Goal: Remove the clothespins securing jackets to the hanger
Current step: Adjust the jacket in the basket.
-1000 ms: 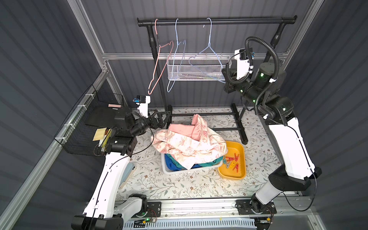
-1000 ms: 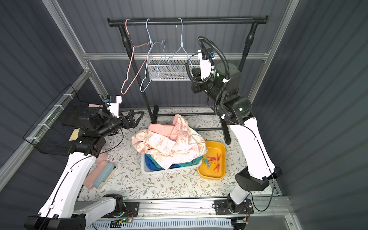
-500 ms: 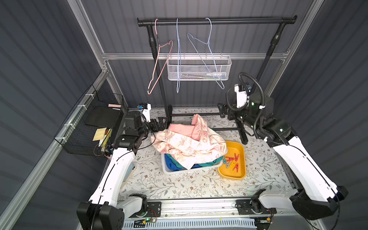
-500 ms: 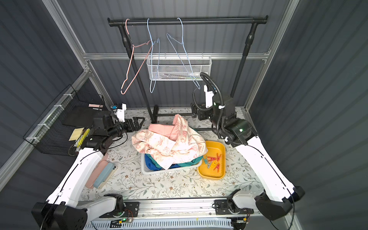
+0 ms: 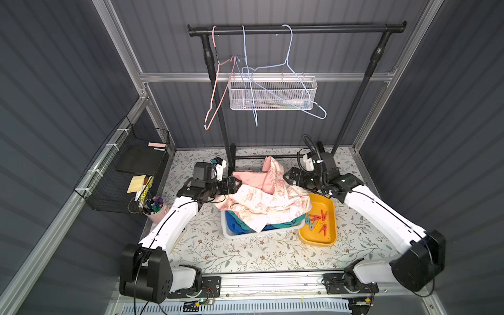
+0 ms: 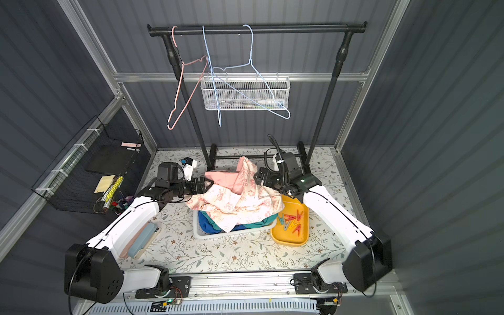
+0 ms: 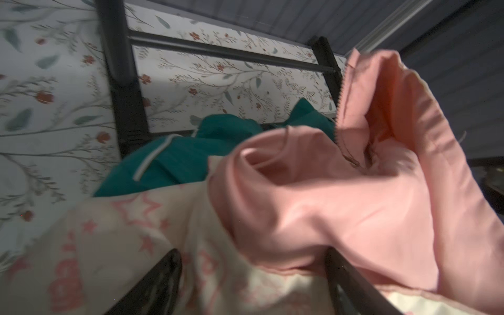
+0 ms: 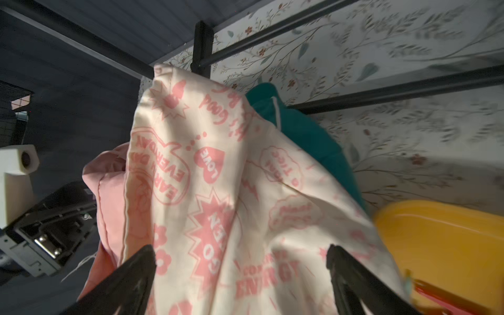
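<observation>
My left pincer (image 5: 236,183) is spread, the cream jacket (image 5: 261,201) lying between its fingers. The 3 jackets sit heaped in the basket (image 5: 226,231), off the bare hangers (image 5: 287,54). My right pincer (image 5: 286,177) is spread beside the heap. The clothespins (image 5: 317,219) lie in the yellow tray (image 5: 316,243); I judge the removal done.

I see all three jackets heaped in a white basket (image 5: 239,236) at centre frame in both top views. The cream jacket (image 5: 261,200) with pink printed words and stars lies crumpled on top, its plain pink lining turned up at the back and its hem spilling over the basket's rim. Beneath it, the teal jacket (image 5: 288,223) peeks out at lower right and the blue jacket (image 5: 235,225) at lower left. The clothespins (image 5: 317,219), mostly red-coral with some teal and yellow, lie loose in a yellow tray (image 5: 317,242) just right of the basket.
</observation>
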You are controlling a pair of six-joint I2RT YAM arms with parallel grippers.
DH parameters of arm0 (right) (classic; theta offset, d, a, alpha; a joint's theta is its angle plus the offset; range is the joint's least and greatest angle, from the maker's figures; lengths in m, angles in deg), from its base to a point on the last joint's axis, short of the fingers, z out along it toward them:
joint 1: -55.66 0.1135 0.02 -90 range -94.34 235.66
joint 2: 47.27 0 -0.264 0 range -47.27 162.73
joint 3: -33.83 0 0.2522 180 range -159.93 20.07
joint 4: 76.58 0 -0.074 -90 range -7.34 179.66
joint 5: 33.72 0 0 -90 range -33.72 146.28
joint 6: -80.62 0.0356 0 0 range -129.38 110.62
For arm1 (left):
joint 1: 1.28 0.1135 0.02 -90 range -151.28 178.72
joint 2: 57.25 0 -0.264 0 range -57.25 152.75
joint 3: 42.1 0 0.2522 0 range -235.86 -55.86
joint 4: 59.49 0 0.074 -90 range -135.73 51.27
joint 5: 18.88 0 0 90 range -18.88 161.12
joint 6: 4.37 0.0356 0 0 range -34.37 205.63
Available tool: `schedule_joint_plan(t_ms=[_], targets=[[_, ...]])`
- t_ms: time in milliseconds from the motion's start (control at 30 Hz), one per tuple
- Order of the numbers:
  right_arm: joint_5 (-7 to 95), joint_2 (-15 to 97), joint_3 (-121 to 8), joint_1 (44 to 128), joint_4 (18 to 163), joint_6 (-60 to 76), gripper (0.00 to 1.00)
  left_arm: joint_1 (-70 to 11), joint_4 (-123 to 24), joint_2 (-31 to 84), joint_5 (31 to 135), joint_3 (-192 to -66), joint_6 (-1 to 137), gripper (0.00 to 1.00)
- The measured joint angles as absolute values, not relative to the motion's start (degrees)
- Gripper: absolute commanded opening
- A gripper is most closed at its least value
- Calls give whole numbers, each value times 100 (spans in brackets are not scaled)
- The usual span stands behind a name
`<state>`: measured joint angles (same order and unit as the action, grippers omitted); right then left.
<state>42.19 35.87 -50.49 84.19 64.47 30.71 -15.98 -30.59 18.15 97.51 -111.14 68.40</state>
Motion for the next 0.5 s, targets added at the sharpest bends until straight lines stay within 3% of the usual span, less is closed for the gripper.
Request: schedule_joint_plan(t_ms=[133,300,433,500], targets=[[3782,4258,-5244,8741,6653,3417,90,-2138,-3230,1839,9906,-10819,6691,35],[3450,4452,-5272,8931,6884,3736,47,-2252,-3306,1841,10086,-10738,6643,6],[3336,4391,-5452,9073,6922,3799,20,-2451,-3114,1839,10075,-10863,6733,0],[3319,4279,-5539,9189,6909,3795,16,-2634,-2976,1799,10035,-10996,6768,0]])
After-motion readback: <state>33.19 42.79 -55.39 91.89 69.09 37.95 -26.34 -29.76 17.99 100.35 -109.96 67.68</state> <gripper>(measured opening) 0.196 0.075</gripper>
